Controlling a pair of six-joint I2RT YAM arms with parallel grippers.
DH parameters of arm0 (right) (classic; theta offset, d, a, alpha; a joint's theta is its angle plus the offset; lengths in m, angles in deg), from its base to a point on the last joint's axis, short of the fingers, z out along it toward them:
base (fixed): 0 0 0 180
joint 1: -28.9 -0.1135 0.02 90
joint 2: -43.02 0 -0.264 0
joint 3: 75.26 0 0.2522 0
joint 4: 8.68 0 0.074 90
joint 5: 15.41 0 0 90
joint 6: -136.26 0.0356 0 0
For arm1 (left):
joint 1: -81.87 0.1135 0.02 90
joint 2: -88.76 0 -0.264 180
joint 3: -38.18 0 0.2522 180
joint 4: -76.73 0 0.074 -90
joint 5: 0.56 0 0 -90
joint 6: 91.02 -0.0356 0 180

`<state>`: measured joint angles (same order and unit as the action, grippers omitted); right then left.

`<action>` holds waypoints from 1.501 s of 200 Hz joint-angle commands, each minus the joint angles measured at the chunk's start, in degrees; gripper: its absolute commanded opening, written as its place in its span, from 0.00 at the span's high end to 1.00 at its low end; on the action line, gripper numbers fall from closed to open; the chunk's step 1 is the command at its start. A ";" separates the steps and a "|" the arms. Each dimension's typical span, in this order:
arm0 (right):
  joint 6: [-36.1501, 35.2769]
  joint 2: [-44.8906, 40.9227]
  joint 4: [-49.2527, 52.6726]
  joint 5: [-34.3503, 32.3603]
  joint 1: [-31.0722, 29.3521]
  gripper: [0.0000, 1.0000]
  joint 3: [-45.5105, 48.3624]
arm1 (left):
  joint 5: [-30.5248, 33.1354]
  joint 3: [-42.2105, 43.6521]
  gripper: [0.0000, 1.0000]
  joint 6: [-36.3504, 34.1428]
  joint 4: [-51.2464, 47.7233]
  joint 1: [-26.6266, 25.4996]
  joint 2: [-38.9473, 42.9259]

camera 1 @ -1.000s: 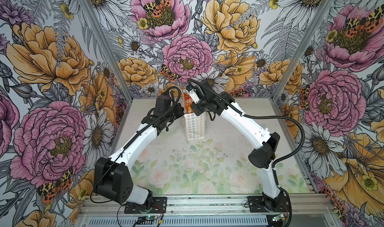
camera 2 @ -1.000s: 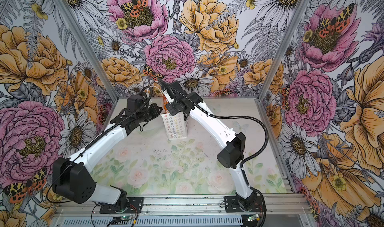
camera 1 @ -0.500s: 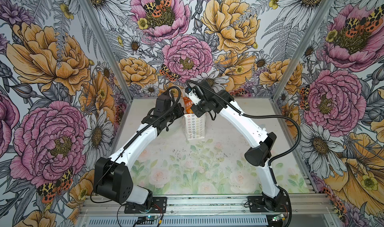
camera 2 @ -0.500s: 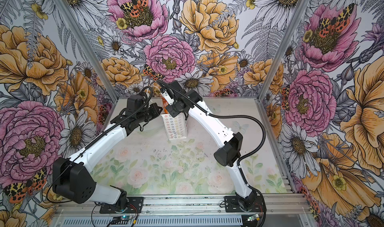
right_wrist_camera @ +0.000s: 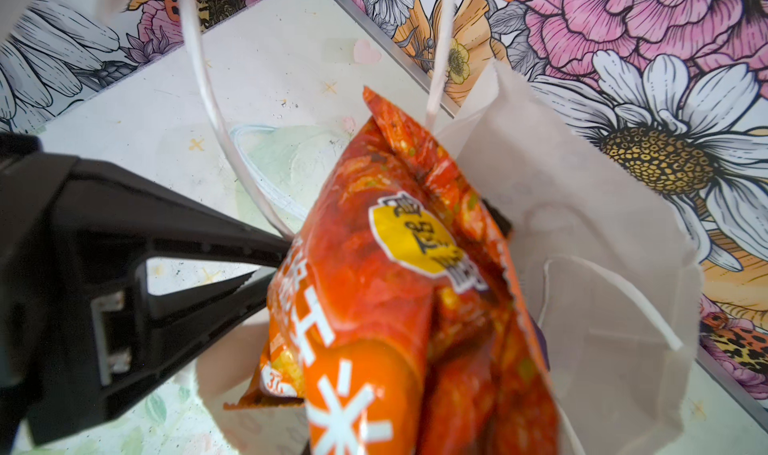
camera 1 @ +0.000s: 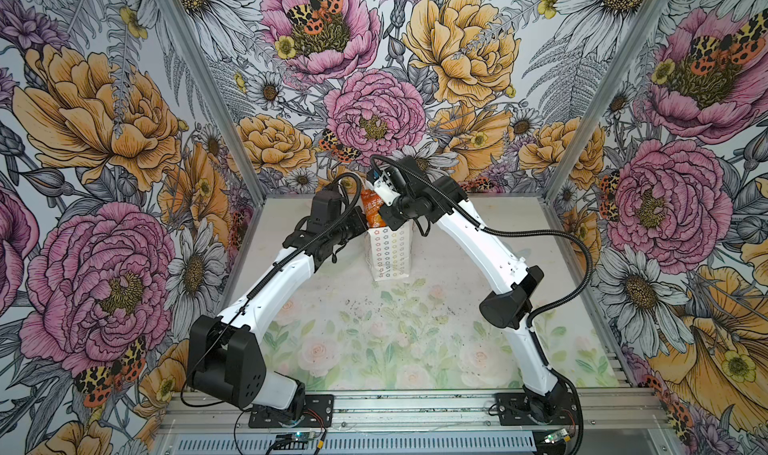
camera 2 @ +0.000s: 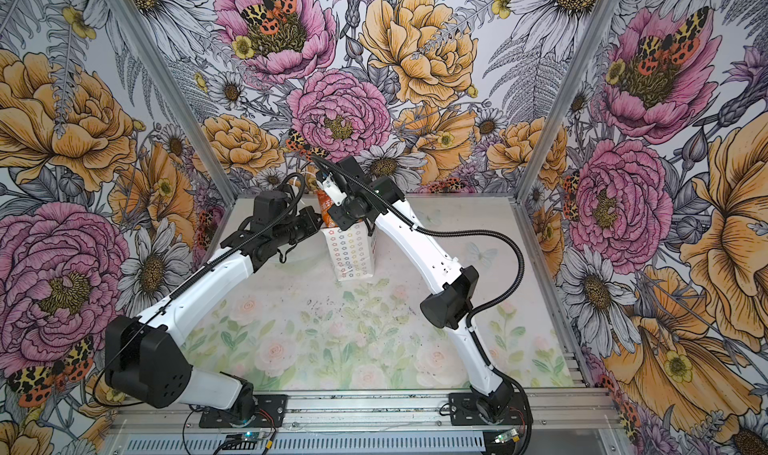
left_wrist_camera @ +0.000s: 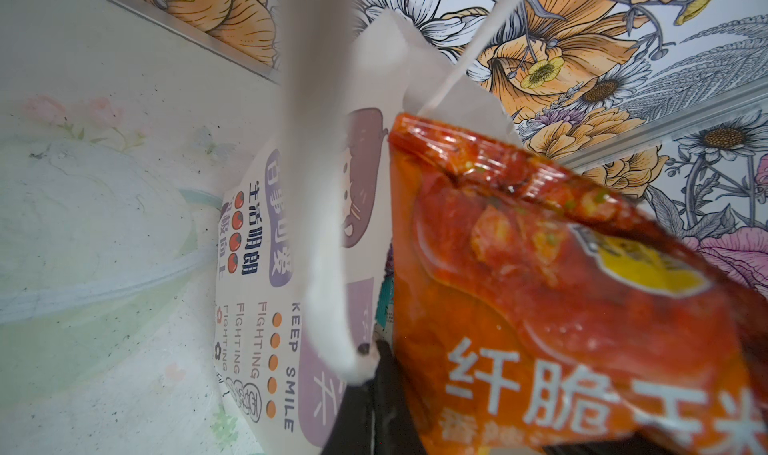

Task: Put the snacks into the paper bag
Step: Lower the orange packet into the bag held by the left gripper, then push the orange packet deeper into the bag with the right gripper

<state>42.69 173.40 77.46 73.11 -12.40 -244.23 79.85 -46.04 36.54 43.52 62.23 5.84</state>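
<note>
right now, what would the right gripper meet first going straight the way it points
The orange packet it grips fills that line; past it, the mouth of the paper bag, probably its inner wall, depth unclear.

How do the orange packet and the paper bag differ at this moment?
Look: the packet is glossy, crinkled orange foil with white characters; the bag is matt white paper with rows of small coloured rings.
Size: the bag is clearly bigger than the packet.
Pose: the bag stands upright on the table; the packet sticks up above the bag's rim, its lower end hidden.
Shared: both are at the back middle of the table.
</note>
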 commanded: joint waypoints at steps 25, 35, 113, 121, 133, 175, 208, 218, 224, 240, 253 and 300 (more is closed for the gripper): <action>-1.92 1.51 -3.37 2.43 2.00 0.92 -1.76 | -1.22 0.60 1.00 0.15 -0.51 -0.27 0.47; -2.45 1.78 -3.73 2.99 2.18 0.92 -1.76 | -1.14 0.73 1.00 0.23 -0.50 -0.40 0.56; 1.06 1.27 -4.63 7.56 1.79 0.88 1.87 | -1.23 0.18 1.00 0.19 -0.46 -0.24 0.21; 1.73 0.51 -4.47 7.54 1.58 0.88 3.42 | -1.22 0.18 1.00 0.14 -0.51 -0.23 0.21; 2.78 -0.98 -4.37 7.28 1.40 0.87 6.18 | -1.22 0.21 1.00 0.19 -0.44 -0.15 0.25; 5.21 -4.91 -2.63 6.75 1.40 0.85 11.17 | -1.49 -0.11 1.00 0.07 -0.49 -0.04 -0.23; 5.27 -5.93 -2.41 6.47 1.48 0.70 10.28 | -1.53 -0.07 1.00 0.06 -0.51 -0.03 -0.42; 5.18 -5.98 -2.37 6.08 1.57 0.68 9.71 | -1.54 -0.09 1.00 0.02 -0.51 0.04 -0.33; 5.00 -6.02 -2.34 5.69 1.57 0.68 9.42 | -1.47 0.05 1.00 -0.03 -0.50 0.08 -0.29; 4.77 -6.28 -2.22 5.00 1.74 0.68 9.06 | -1.45 0.26 1.00 -0.03 -0.51 0.26 -0.01; 4.92 -6.53 -2.24 5.00 1.92 0.70 9.05 | -1.36 0.47 1.00 -0.03 -0.51 0.38 0.19; 6.64 -6.46 -1.96 6.64 2.58 0.90 9.23 | -1.39 0.70 1.00 0.06 -0.42 0.65 0.21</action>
<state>48.26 169.89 74.44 78.95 -10.12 -233.61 79.85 -46.04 36.54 43.55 62.29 5.82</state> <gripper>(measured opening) 0.119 0.040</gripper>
